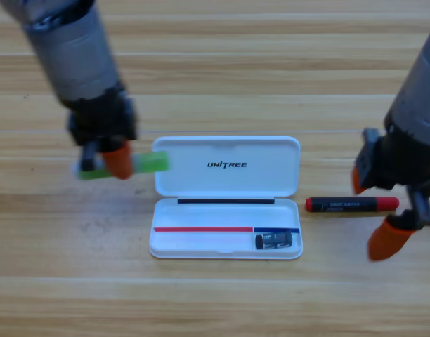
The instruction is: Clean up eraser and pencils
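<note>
- The left pincer (pixel 108 160), up and to the left of the white case (pixel 225 158), is clenched on the green pencil (pixel 141 164), its orange jaws pinching the stick near its left end while the greater length juts right, its tip reaching the case's lid corner.
- The pencil appears to be carried clear of the wooden surface (pixel 215 302), level or nearly so; whether it brushes the lid edge I cannot tell.
- The right pincer (pixel 376 217), well to the right of the case, stands released, one orange jaw above the right end of the black-and-red pencil (pixel 352 204) and the other below and beyond it, neither touching.
- That pencil lies flat on the surface just right of the case's tray, parallel to the long side of the case, red ends showing.
- The eraser (pixel 274 241) already sits inside the case, in the small compartment at the tray's right end.
- By my reckoning the eraser is dealt with and both pencils are yet to go in; the long compartment left of the eraser looks the natural berth.
- Both sticks look light, stiff and smooth, round enough to roll or swivel in a grip; a hold off-centre, as on the green one, may let the free end droop or twist.
- The black-and-red pencil looks best taken across its middle, jaws square to its length, so it comes up level.
</note>
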`<act>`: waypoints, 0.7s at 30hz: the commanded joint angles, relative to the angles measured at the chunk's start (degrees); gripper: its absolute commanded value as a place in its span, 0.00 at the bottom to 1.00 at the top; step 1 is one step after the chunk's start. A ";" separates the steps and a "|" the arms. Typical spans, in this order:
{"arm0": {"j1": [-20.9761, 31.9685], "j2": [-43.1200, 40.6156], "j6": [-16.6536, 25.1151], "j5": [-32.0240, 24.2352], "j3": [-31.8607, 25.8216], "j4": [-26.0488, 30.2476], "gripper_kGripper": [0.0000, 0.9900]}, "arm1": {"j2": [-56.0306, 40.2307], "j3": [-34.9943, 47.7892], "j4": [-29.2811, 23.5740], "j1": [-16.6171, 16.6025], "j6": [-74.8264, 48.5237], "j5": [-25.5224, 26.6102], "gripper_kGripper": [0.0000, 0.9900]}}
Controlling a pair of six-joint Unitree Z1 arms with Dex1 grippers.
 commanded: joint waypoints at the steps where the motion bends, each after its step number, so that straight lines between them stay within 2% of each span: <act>1: -8.69 5.46 -2.07 -0.50 -2.02 0.72 0.00 | 8.23 0.87 -3.53 -8.85 -4.39 -4.40 1.00; 6: -10.36 7.92 -3.22 -0.67 -2.99 0.55 0.00 | 14.73 -2.38 -5.55 -10.61 -9.13 -5.10 1.00; 21: -12.12 12.23 -2.43 -0.41 -1.23 -4.90 0.00 | 23.26 -8.53 -5.81 -11.66 -16.25 -2.90 1.00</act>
